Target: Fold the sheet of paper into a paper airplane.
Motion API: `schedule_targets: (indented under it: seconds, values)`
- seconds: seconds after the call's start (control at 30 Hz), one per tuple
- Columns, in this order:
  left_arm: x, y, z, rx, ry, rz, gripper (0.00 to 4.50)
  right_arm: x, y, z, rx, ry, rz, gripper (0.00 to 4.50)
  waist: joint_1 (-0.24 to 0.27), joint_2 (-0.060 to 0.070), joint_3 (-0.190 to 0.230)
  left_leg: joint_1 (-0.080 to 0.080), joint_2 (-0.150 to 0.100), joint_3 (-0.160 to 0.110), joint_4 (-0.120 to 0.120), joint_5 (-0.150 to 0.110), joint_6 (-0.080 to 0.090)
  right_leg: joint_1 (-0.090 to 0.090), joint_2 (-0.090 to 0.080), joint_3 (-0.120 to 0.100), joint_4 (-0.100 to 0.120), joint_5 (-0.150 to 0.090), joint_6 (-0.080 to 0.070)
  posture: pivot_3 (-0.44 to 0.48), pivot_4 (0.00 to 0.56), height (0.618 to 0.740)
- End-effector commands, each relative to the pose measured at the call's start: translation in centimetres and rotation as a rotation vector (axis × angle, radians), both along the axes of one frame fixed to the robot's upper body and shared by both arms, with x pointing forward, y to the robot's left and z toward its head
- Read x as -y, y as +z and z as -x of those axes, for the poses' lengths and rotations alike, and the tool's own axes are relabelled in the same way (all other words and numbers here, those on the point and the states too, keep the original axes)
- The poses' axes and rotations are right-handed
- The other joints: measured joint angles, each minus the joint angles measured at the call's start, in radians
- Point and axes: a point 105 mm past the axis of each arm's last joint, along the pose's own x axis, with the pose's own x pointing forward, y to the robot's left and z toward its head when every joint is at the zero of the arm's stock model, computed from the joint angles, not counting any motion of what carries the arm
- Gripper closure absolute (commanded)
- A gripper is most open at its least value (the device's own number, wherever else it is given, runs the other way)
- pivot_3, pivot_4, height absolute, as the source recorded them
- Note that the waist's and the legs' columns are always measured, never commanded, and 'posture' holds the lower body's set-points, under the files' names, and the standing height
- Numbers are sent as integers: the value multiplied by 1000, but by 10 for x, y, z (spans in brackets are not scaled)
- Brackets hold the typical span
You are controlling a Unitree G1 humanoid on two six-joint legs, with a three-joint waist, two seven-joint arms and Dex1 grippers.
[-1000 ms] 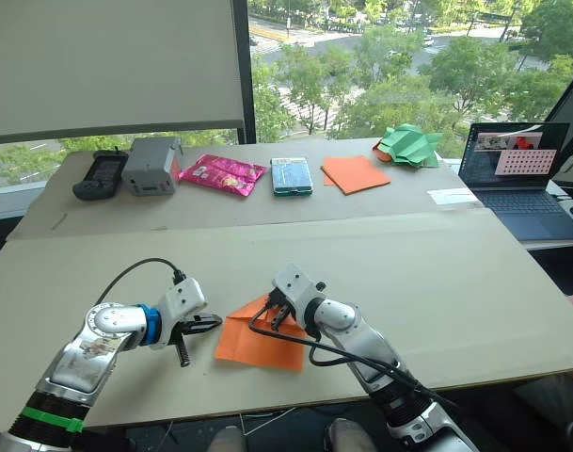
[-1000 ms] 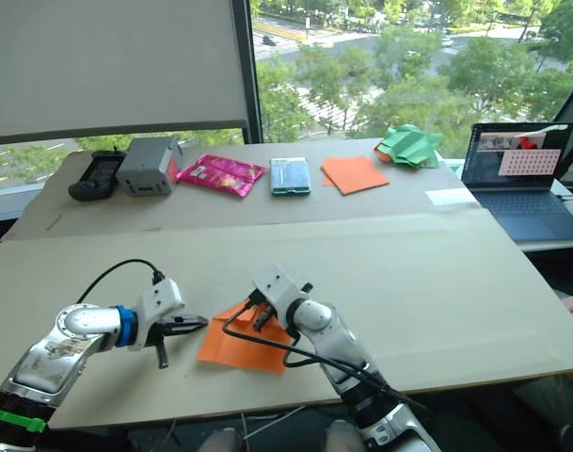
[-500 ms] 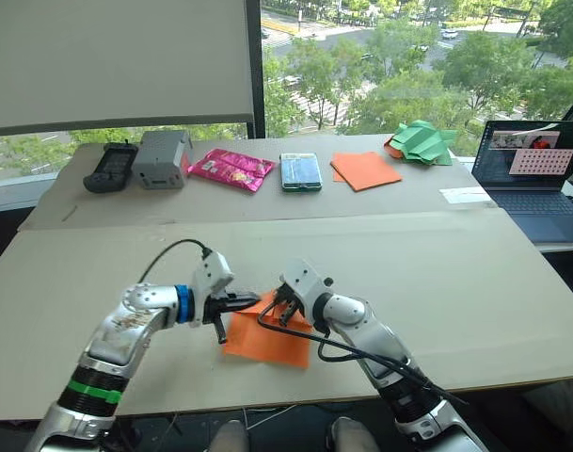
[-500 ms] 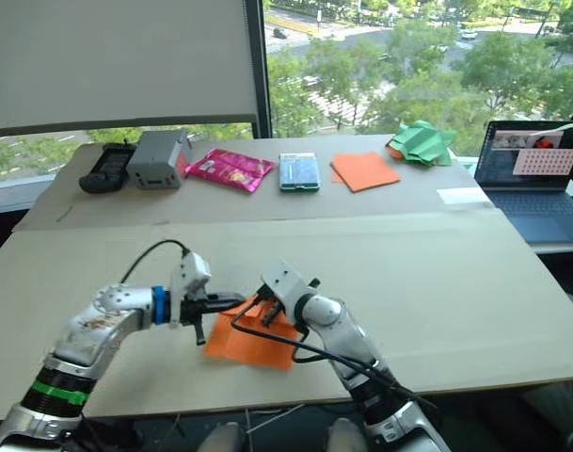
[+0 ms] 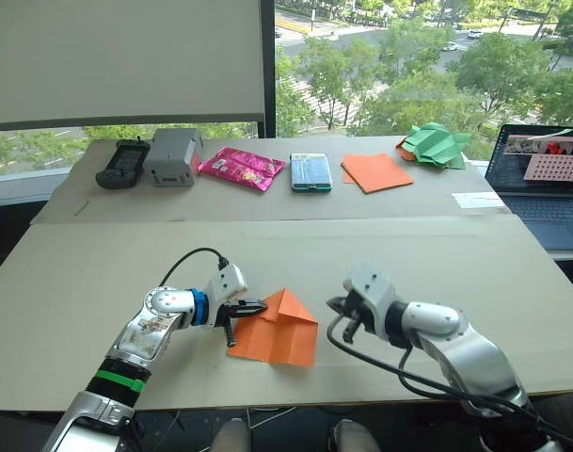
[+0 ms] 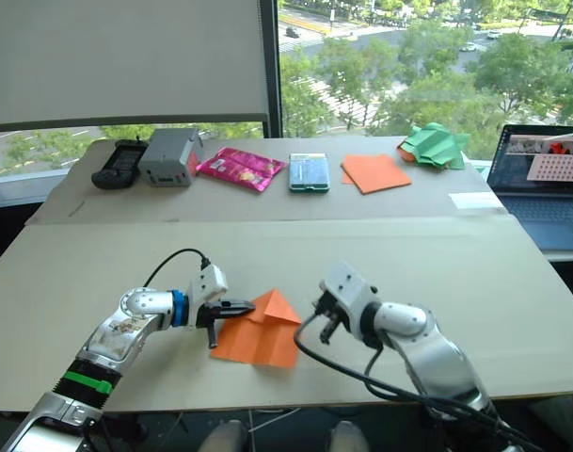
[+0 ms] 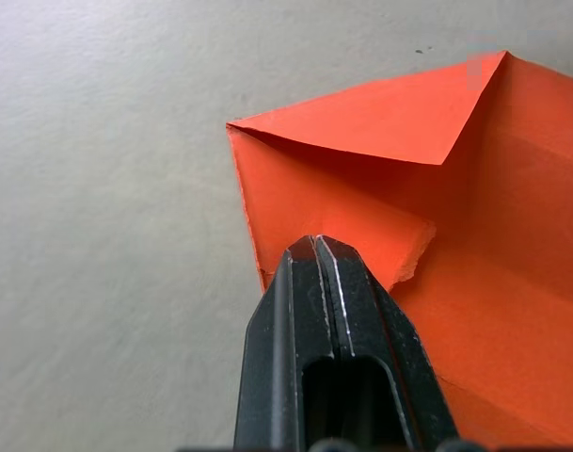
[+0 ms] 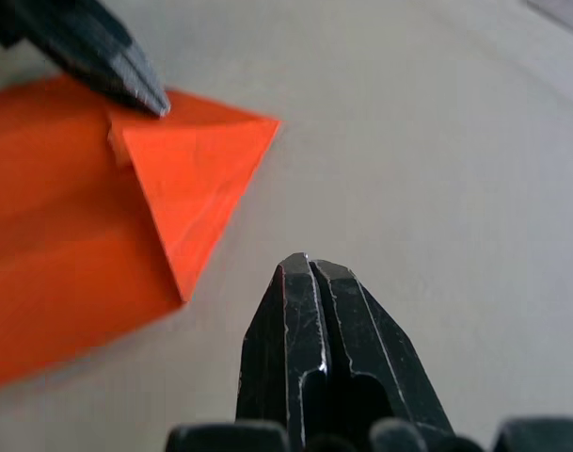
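So the left gripper (image 5: pixel 259 307) has its two black fingers pressed together with no gap, tips resting on the left edge of the sheet of paper (image 5: pixel 277 336); from the left wrist view they're sitting right on a small folded-in flap with a ragged little corner, pinching it rather than pressing down on it, as far as I can tell. The orange sheet lies flat on the near part of the table, between the two arms, and one corner is folded over into a triangle that peaks toward the far side. The right gripper (image 5: pixel 339 306) is just off to the right of the sheet, fingers closed together too, holding nothing and not touching the paper, just bare tabletop in front of it. The table (image 5: pixel 437 254) is a big beige cardboard-looking surface with a seam running across the middle. Along the far edge, left to right: a black handheld controller (image 5: pixel 120 163), a grey box (image 5: pixel 173 155), a pink snack bag (image 5: pixel 241 168), a teal packet (image 5: pixel 310 172), a stack of smooth orange sheets (image 5: pixel 377 171), and a green folded paper shape (image 5: pixel 437 144). An open laptop (image 5: pixel 548 176) sits at the far right. Behind it all there's a window with a blind half down and trees and a road outside.
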Motion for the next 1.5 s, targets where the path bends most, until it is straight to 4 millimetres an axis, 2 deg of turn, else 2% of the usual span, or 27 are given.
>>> schedule_targets:
  seconds: [0.03,0.17,0.23,0.33,0.43,0.63,1.0,1.1,1.27,1.4,1.5]
  values:
    - [-1,-19,6,-56,3,-42,4479,-9,2,14,6,103,-21,4500,-3,-1,1,1,0,0,0,0,0,0,0,0,0,0,0,0,150,706]
    - [2,-20,12,-65,-14,-33,4479,-12,-14,22,-13,140,9,4500,-3,-3,3,2,0,0,1,-1,-1,0,-1,-1,-4,0,0,0,150,706]
    - [0,-23,13,-64,-12,-48,4479,-25,-18,23,-9,162,-23,4500,-7,-3,2,2,0,0,1,-1,-1,0,-1,-1,-6,0,0,0,150,706]
    - [-1,-22,13,-68,1,-42,4479,-62,-2,15,28,160,-195,4500,-15,-5,0,3,0,0,0,-1,-1,1,-1,-1,-6,0,0,0,150,706]
    - [1,-19,11,-66,-1,-35,4479,-76,17,0,67,115,-316,4500,-18,1,2,1,0,-1,0,-1,-1,-1,-1,-2,-5,0,0,0,150,706]
    - [-7,-17,7,-50,19,-52,4479,-75,35,-14,99,76,-391,4500,-1,-2,0,0,0,0,1,0,-1,0,0,-1,-3,0,1,0,150,706]
    - [-24,13,-6,42,75,-61,4479,-91,27,-17,86,116,-365,4500,-11,0,2,2,0,-1,0,0,-1,-2,0,-1,2,0,0,0,150,706]
    - [-15,29,-8,78,66,-19,4479,-91,27,-19,88,117,-366,4500,-10,-1,2,0,0,-1,0,0,-1,-3,0,-1,2,0,1,0,150,706]
    - [-3,45,-10,104,49,28,4479,-93,29,-21,92,119,-371,4500,-2,-2,3,-1,0,-1,0,0,0,-3,0,-1,3,0,1,0,150,706]
    - [3,41,-9,95,25,19,4479,-95,29,-20,88,125,-372,4500,-2,-2,3,-1,0,-1,0,0,0,-1,0,-1,3,0,1,0,150,706]
    - [6,26,-3,55,0,-13,4479,-96,29,-20,87,125,-373,4500,-2,-2,3,-1,0,-1,0,0,0,-1,0,-1,3,0,1,0,150,706]
